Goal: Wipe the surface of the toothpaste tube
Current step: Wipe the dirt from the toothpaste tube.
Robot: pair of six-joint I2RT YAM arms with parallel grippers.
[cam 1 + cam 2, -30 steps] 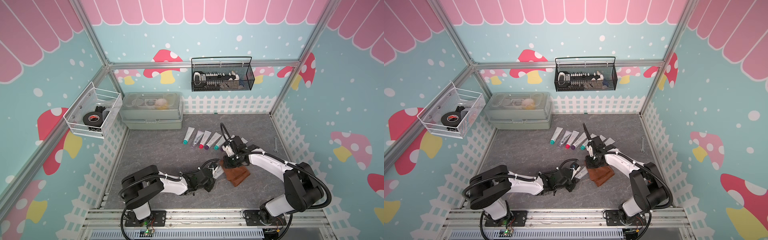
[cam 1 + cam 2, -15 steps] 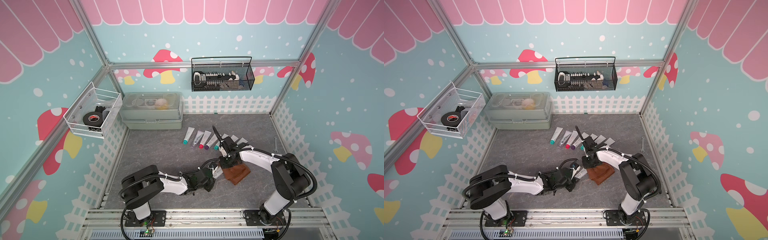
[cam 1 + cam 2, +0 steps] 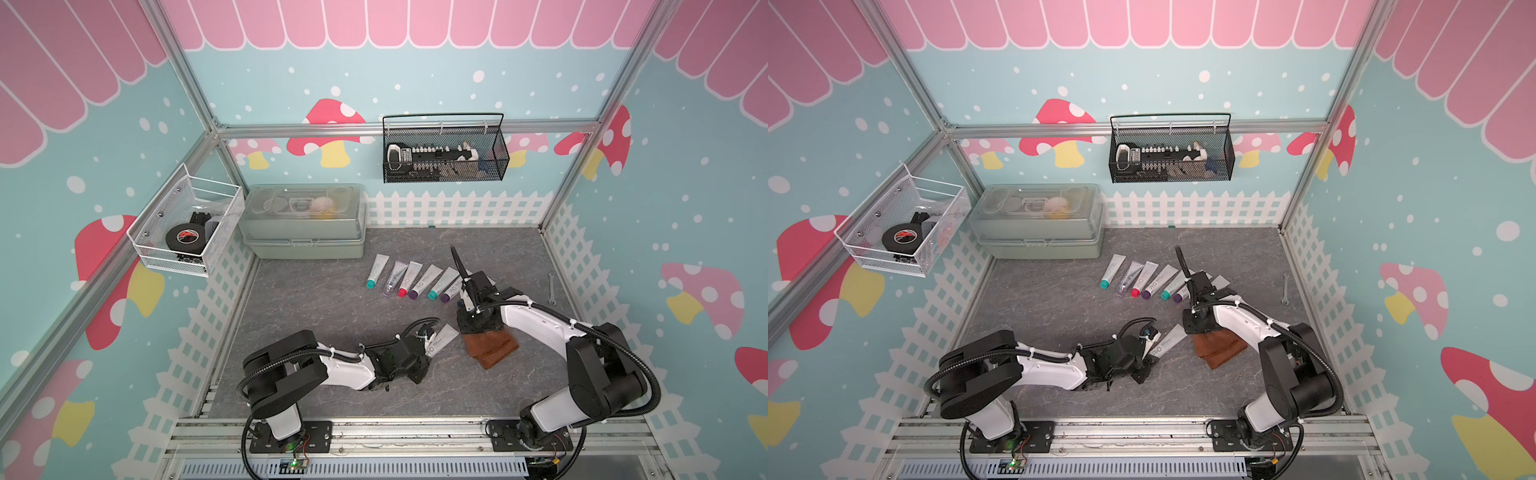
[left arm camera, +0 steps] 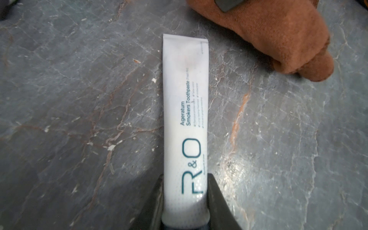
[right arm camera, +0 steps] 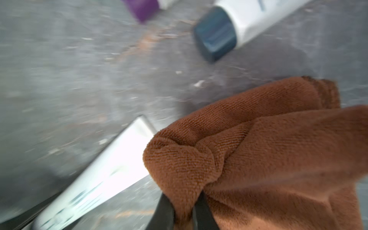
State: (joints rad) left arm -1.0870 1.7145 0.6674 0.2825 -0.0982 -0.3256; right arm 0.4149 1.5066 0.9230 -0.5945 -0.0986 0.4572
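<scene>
Near the front middle of the grey tabletop point(image 3: 311, 299), the toothpaste tube point(image 4: 185, 119) lies flat, its cap end clamped between the jaws of the left gripper point(image 4: 185, 185). The right gripper point(image 5: 183, 203) has its jaws pinched on a fold of the brown cloth point(image 5: 268, 159), just beside the tube's crimped end. Drag the cloth from crimp toward cap with light pressure; hold the left grip firm against sliding

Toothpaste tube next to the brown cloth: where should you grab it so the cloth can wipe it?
Grip the toothpaste tube at its cap end, pinching its two long edges and coming from the side away from the brown cloth. It lies flat with its crimped end toward the cloth, so that grip probably leaves the printed face bare for wiping. The left gripper holds it so.
</scene>
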